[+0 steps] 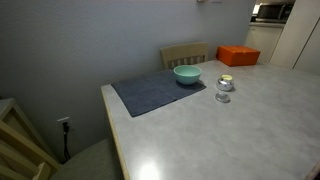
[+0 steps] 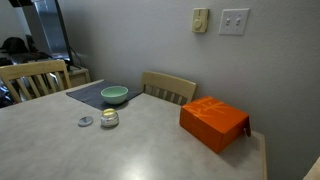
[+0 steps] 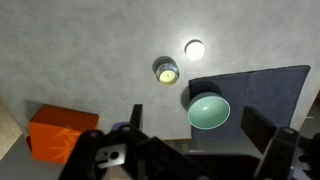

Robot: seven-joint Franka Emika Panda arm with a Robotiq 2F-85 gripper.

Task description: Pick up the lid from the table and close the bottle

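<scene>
The bottle point(image 1: 225, 83) is a small clear glass jar with a yellowish top, standing open on the grey table, and it shows in both exterior views point(image 2: 109, 118). The lid point(image 1: 223, 97) is a tiny silver-grey cap lying on the table just beside it point(image 2: 86, 122). In the wrist view the bottle point(image 3: 166, 70) and the lid point(image 3: 194, 48) lie far below, past the bowl. My gripper point(image 3: 195, 115) is open and empty, high above the table, its fingers framing the bowl. The arm does not show in either exterior view.
A teal bowl point(image 1: 187, 74) point(image 2: 114, 95) point(image 3: 208, 110) sits on a dark mat point(image 1: 150, 95) point(image 3: 265, 88). An orange box point(image 1: 238, 55) point(image 2: 213, 122) point(image 3: 60, 132) stands near a table corner. Wooden chairs point(image 2: 168, 88) stand at the table's edges.
</scene>
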